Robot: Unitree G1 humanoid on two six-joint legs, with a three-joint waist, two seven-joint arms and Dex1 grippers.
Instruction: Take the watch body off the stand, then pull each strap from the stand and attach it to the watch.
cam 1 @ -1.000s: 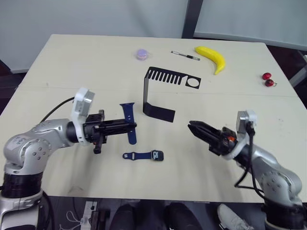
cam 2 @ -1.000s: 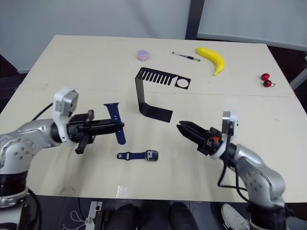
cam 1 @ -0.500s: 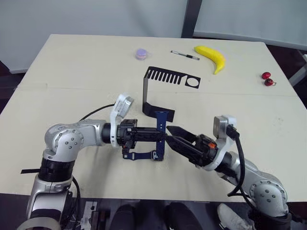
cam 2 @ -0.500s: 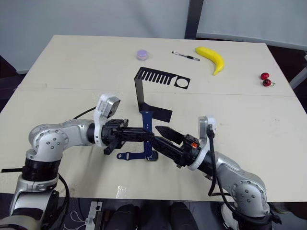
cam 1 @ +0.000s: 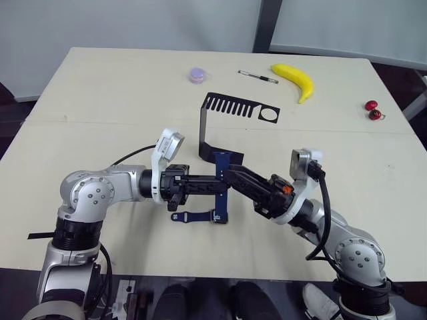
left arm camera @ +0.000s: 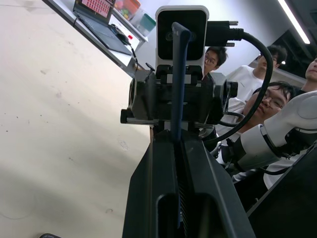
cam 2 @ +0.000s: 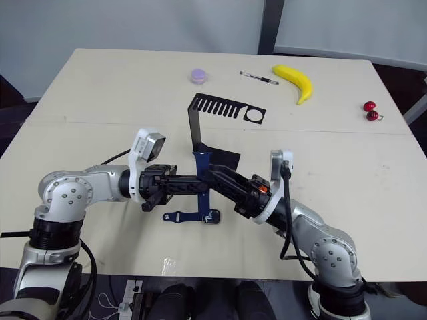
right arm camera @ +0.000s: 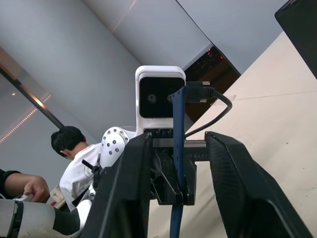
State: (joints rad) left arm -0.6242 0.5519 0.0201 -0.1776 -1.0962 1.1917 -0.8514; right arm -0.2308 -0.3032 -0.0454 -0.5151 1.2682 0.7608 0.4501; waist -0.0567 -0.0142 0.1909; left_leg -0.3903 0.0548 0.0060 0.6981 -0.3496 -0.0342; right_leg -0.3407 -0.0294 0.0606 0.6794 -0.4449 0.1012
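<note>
Between stand (cam 1: 220,133) and table edge, both pincers meet at one strap (cam 1: 221,190).

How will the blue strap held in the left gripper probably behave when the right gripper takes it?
The strap is thin and narrow, so probably light. It stands almost straight above the left gripper, so it may flex rather than flop. The right gripper, open around it, could bend it.

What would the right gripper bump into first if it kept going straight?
Most likely the blue strap, which stands between the open fingers of the right gripper, pinched by the left gripper just beyond.
</note>
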